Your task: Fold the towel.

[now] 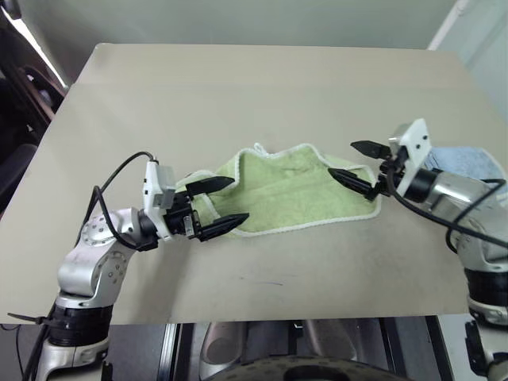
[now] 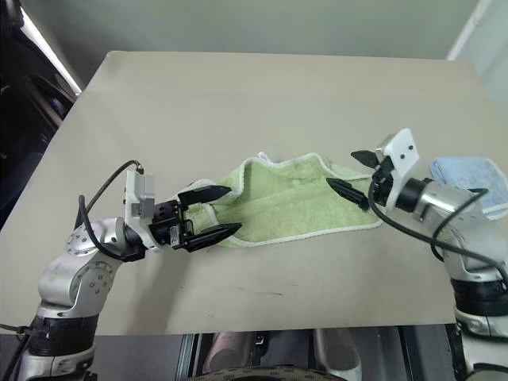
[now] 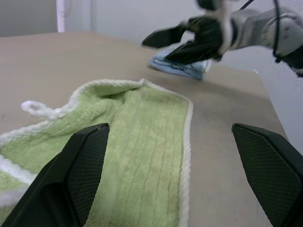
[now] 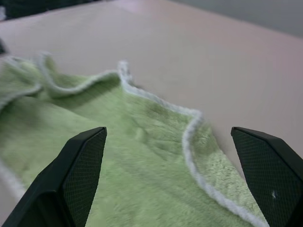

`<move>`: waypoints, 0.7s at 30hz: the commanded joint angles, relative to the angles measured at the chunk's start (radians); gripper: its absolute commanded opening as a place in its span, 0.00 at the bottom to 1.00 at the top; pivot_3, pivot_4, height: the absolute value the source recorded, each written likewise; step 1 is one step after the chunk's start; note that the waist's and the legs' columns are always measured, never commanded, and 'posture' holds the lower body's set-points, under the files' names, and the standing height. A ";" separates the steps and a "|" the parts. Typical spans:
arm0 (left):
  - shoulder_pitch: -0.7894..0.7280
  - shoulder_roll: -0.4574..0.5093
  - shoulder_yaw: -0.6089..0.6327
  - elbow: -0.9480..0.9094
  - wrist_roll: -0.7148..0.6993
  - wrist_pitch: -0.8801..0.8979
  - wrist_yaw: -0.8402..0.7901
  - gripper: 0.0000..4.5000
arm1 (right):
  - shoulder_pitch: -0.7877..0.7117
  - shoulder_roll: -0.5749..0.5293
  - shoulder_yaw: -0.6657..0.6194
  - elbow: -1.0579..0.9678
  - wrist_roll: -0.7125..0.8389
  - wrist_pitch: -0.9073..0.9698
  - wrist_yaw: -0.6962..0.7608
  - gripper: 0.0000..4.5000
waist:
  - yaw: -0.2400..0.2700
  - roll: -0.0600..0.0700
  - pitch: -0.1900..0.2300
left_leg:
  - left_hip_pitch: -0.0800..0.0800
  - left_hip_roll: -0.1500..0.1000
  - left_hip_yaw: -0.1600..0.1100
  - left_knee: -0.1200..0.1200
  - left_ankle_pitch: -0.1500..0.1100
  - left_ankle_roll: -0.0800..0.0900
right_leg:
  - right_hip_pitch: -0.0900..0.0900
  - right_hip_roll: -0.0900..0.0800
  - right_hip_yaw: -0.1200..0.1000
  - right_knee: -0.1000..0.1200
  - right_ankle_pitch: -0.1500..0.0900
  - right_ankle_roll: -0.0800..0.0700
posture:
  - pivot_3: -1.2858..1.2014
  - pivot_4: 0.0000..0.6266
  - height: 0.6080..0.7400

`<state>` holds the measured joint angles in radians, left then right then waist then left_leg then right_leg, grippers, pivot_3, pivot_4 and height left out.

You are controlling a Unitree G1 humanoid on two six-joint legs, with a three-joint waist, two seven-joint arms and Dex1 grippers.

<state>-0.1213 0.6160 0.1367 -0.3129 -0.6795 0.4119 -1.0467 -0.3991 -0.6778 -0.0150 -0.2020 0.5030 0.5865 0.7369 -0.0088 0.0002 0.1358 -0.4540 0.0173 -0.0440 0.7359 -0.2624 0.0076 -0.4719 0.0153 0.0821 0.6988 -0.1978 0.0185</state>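
Nearest on the left, left gripper hovering with both fingers spread wide, empty, tips over the left end of the towel. Lying rumpled and loosely doubled across the middle of the table, light green with white edging, loop tag at its far edge. At the right end, right gripper hanging with fingers parted wide, gripping nothing, just above the cloth. Farther right, lying beside that arm, 1 folded light blue cloth.
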 commanded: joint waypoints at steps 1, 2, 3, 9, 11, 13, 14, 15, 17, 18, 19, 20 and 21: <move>0.007 0.006 0.026 -0.051 -0.024 0.008 0.026 1.00 | -0.072 0.021 0.056 0.064 -0.061 -0.054 0.043 0.99 | 0.000 0.000 0.000 | 0.000 0.000 0.000 0.000 0.000 0.000 | 0.000 0.000 0.000 0.000 0.000 0.000 | 0.52 0.24 0.68; 0.014 0.011 0.032 -0.056 -0.024 0.008 0.028 1.00 | -0.092 0.028 0.076 0.096 -0.085 -0.069 0.048 0.99 | -0.001 0.000 0.000 | 0.000 0.000 0.000 0.000 0.000 0.000 | 0.000 0.000 0.000 0.000 0.000 0.000 | 0.52 0.24 0.68; 0.020 0.014 0.036 -0.059 -0.024 0.006 0.030 1.00 | -0.109 0.031 0.092 0.121 -0.104 -0.073 0.053 0.99 | -0.002 0.000 0.000 | 0.000 0.000 0.000 0.000 0.000 0.000 | 0.000 0.000 0.000 0.000 0.000 0.000 | 0.52 0.24 0.68; 0.054 0.018 0.044 -0.088 -0.024 -0.002 0.048 1.00 | -0.184 0.049 0.141 0.241 -0.185 -0.087 0.071 0.99 | 0.000 0.000 0.000 | -0.001 0.000 0.000 0.000 0.000 0.000 | -0.001 0.000 0.000 0.000 0.000 -0.001 | 0.52 0.24 0.68; 0.071 0.018 0.048 -0.097 -0.023 -0.008 0.050 1.00 | -0.211 0.061 0.149 0.294 -0.202 -0.074 0.066 0.99 | -0.002 0.000 0.000 | -0.001 0.001 0.000 0.000 0.000 0.000 | -0.001 0.000 0.000 0.000 0.000 -0.001 | 0.52 0.24 0.68; 0.082 0.020 0.051 -0.100 -0.021 -0.012 0.050 1.00 | -0.233 0.078 0.141 0.334 -0.214 -0.071 0.052 0.99 | -0.002 0.000 0.000 | -0.001 0.001 0.000 0.000 0.000 -0.001 | -0.001 0.000 0.000 0.000 0.001 -0.002 | 0.52 0.24 0.68; 0.090 0.020 0.053 -0.102 -0.019 -0.015 0.049 1.00 | -0.244 0.083 0.144 0.367 -0.236 -0.086 0.041 0.99 | -0.002 0.000 0.000 | -0.001 0.001 0.000 0.000 0.000 -0.001 | -0.002 0.000 0.000 0.000 0.001 -0.002 | 0.52 0.24 0.68; 0.095 0.021 0.055 -0.103 -0.018 -0.018 0.049 1.00 | -0.251 0.087 0.146 0.390 -0.254 -0.099 0.035 0.99 | -0.002 0.000 0.000 | -0.001 0.001 0.000 0.000 0.000 -0.001 | -0.002 0.000 0.000 0.001 0.001 -0.002 | 0.52 0.24 0.68; 0.106 0.019 0.056 -0.104 -0.015 -0.025 0.049 1.00 | -0.256 0.092 0.146 0.423 -0.277 -0.127 0.041 0.99 | -0.002 0.000 0.000 | -0.001 0.001 0.000 -0.001 0.000 -0.001 | -0.002 0.000 0.000 0.001 0.001 -0.003 | 0.52 0.24 0.68; 0.112 0.018 0.055 -0.105 -0.014 -0.029 0.049 1.00 | -0.255 0.092 0.144 0.431 -0.285 -0.137 0.046 0.99 | -0.001 0.000 0.000 | -0.001 0.001 0.000 -0.001 0.000 -0.001 | -0.003 0.000 0.000 0.001 0.001 -0.003 | 0.52 0.24 0.68; 0.118 0.015 0.052 -0.107 -0.012 -0.033 0.050 1.00 | -0.256 0.092 0.144 0.445 -0.295 -0.150 0.048 0.99 | -0.001 0.000 0.000 | -0.001 0.001 0.000 -0.001 0.000 -0.001 | -0.003 0.000 0.000 0.002 0.001 -0.003 | 0.52 0.24 0.68; 0.121 0.013 0.049 -0.108 -0.011 -0.035 0.051 1.00 | -0.256 0.093 0.143 0.456 -0.303 -0.165 0.051 0.95 | -0.002 0.000 0.000 | -0.001 0.001 0.000 -0.001 0.000 -0.001 | -0.003 0.000 0.000 0.002 0.001 -0.003 | 0.52 0.24 0.68; 0.125 0.011 0.047 -0.111 -0.012 -0.037 0.052 1.00 | -0.254 0.093 0.142 0.461 -0.309 -0.175 0.054 0.91 | -0.002 0.000 0.000 | -0.001 0.001 0.000 -0.001 0.000 -0.001 | -0.003 0.000 0.000 0.002 0.001 -0.003 | 0.52 0.24 0.68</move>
<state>-0.0031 0.6277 0.1693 -0.3817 -0.6881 0.3971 -0.9965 -0.6321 -0.5835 0.1424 0.2647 0.2094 0.4500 0.7850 -0.0108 0.0004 0.1359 -0.4552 0.0187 -0.0436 0.7354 -0.2622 0.0065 -0.4746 0.0151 0.0817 0.7004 -0.1969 0.0154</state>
